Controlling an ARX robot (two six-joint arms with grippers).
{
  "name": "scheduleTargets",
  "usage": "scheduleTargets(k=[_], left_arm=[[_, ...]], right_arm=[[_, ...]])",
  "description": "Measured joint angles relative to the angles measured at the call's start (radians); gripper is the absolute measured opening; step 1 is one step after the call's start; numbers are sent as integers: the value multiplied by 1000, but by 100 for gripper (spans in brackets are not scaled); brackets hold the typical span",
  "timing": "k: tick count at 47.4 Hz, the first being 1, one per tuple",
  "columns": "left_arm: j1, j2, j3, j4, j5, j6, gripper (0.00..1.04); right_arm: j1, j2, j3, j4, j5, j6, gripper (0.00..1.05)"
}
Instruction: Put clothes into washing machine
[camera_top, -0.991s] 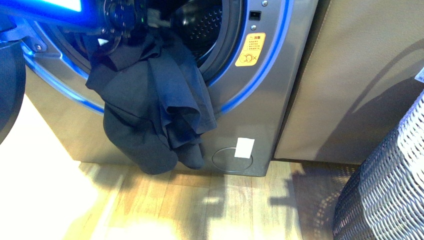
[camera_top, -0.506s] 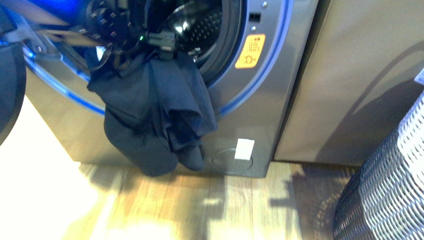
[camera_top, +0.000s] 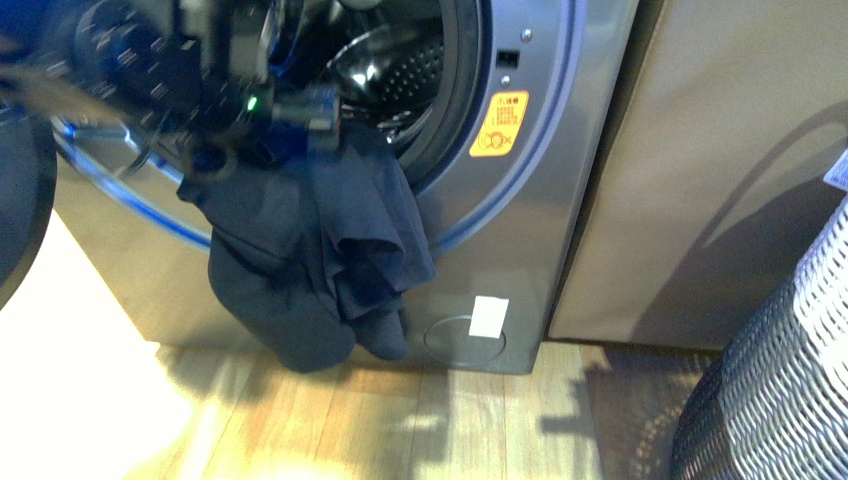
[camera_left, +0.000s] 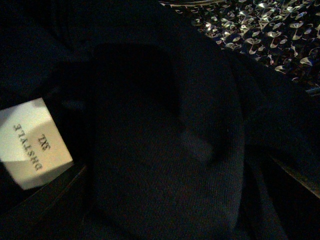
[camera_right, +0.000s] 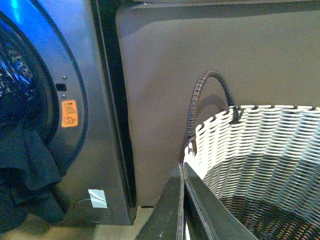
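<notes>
— So where do we stand with the clothes (camera_top: 320, 250)?

— We have the dark navy garment draped over the lower lip of the porthole on the washing machine (camera_top: 520, 230), most of it hanging down the front panel almost to the wooden floor (camera_top: 420, 420). Only the upper part lies inside the opening, against the dimpled drum (camera_left: 270, 30).

— And our left claw (camera_top: 215, 95)?

— It sits at the mouth of the porthole, blurred in the front view, and its wrist camera is buried in the fabric. We cannot tell whether its jaws are clenched on the cloth or released. We judge it is there to push or lift the top of the garment deeper in, since the hanging weight would otherwise drag it back out.

— The right claw (camera_right: 184, 200)?

— Its fingers are pressed together with nothing between them, held beside the woven basket (camera_right: 260, 150), well apart from the machine. We reckon it is simply parked out of the way.

— Anything readable?

— The white tag (camera_left: 32, 142) inside the garment reads "3XL" and what looks like "DHSTYLE". The orange warning sticker (camera_top: 500, 124) beside the porthole carries print too small to read, and a blank white label (camera_top: 488, 317) sits low on the front panel. The grey-beige cabinet (camera_top: 720, 160) next door is plain.
</notes>
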Motion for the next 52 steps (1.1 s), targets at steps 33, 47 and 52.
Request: scheduleTargets(k=[33, 47, 52], left_arm=[[-39, -521, -478, 132, 147, -31, 98], [-30, -882, -642, 69, 215, -27, 98], [-19, -1001, -689, 31, 248, -33, 98]], right_arm=[[0, 0, 0, 0, 0, 0, 2], [0, 0, 0, 0, 0, 0, 2], [0, 0, 0, 0, 0, 0, 2]])
